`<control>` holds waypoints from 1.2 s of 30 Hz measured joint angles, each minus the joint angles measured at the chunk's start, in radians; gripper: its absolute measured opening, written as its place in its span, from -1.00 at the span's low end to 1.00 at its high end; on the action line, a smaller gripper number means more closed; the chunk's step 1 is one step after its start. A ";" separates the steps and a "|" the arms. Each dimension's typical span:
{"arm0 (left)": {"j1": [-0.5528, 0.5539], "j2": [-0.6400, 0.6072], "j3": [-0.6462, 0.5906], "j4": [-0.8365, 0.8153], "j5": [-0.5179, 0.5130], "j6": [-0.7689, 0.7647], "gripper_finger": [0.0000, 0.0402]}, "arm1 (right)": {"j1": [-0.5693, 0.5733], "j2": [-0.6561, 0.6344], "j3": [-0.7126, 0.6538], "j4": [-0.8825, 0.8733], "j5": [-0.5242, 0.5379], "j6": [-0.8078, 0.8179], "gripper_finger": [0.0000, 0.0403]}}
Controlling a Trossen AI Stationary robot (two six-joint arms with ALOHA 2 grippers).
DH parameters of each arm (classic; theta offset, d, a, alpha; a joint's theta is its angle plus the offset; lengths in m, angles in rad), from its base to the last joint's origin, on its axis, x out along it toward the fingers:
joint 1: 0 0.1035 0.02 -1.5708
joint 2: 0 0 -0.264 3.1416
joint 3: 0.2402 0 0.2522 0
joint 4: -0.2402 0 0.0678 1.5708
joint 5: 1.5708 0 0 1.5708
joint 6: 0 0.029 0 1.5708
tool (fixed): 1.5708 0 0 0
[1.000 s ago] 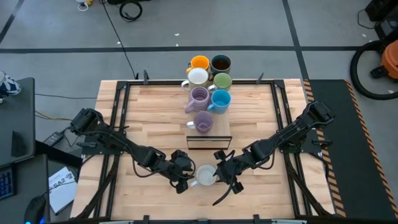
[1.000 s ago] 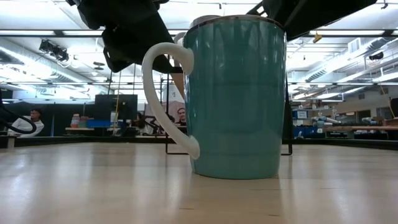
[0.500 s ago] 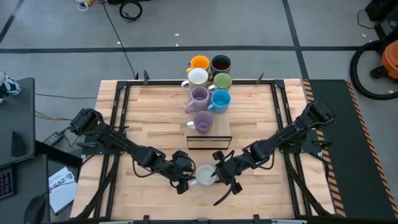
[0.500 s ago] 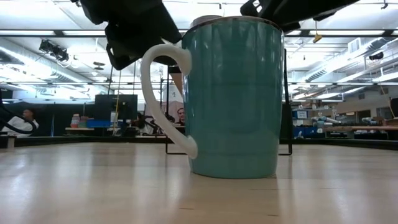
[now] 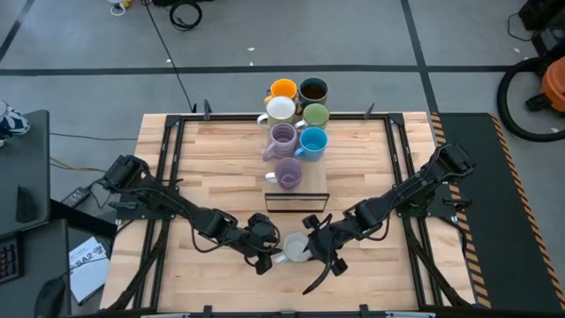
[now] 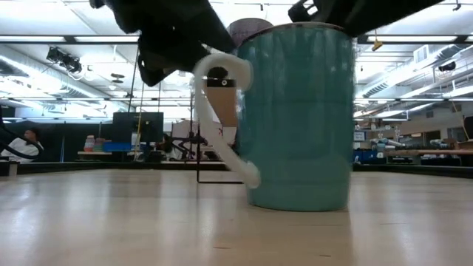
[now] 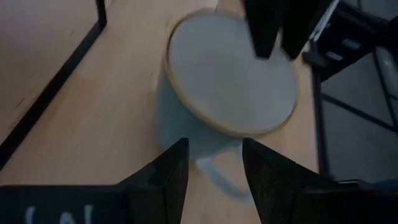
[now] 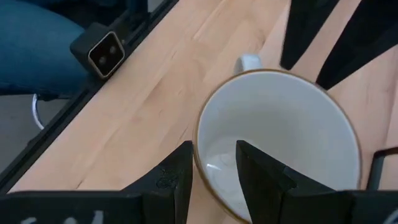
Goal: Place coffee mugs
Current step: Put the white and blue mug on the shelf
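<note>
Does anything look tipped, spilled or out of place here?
Nothing stands out. The teal mug stands upright on the table between the left gripper and right gripper; the other mugs sit upright, grouped at the far edge. No spills.

Ribbed teal mug (image 6: 299, 122) upright on the wooden table (image 6: 148, 222), white handle (image 6: 222, 118) on its left. Dark arm part (image 6: 170, 33) overlaps the top of the handle; another dark arm part (image 6: 355, 11) sits above the mug rim. Black frame (image 6: 211, 179) behind the mug. Room blurred beyond.
</note>
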 joint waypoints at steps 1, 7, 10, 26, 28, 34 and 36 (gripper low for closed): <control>0.002 0.001 0.000 -0.004 0.000 0.000 -0.22 | 0.000 0.000 0.000 -0.008 0.000 0.004 -0.36; 0.024 0.013 0.000 0.035 0.004 0.003 -0.22 | 0.010 0.000 0.000 -0.055 -0.003 0.006 -0.36; 0.031 0.015 0.000 0.043 0.004 0.003 -0.22 | 0.013 0.000 0.001 -0.094 -0.003 0.007 -0.36; 0.033 0.017 0.000 0.058 0.009 0.003 -0.22 | 0.011 -0.002 0.002 -0.159 0.064 0.017 -0.38; 0.033 0.017 0.000 0.058 0.009 0.002 -0.22 | 0.011 -0.002 0.002 -0.170 0.064 0.017 -0.41; 0.033 0.017 -0.001 0.058 0.009 0.002 -0.22 | 0.011 -0.001 0.001 -0.201 0.061 0.017 -0.59; 0.033 0.017 -0.001 0.058 0.009 0.002 -0.22 | 0.010 -0.001 0.000 -0.202 0.060 0.017 -0.68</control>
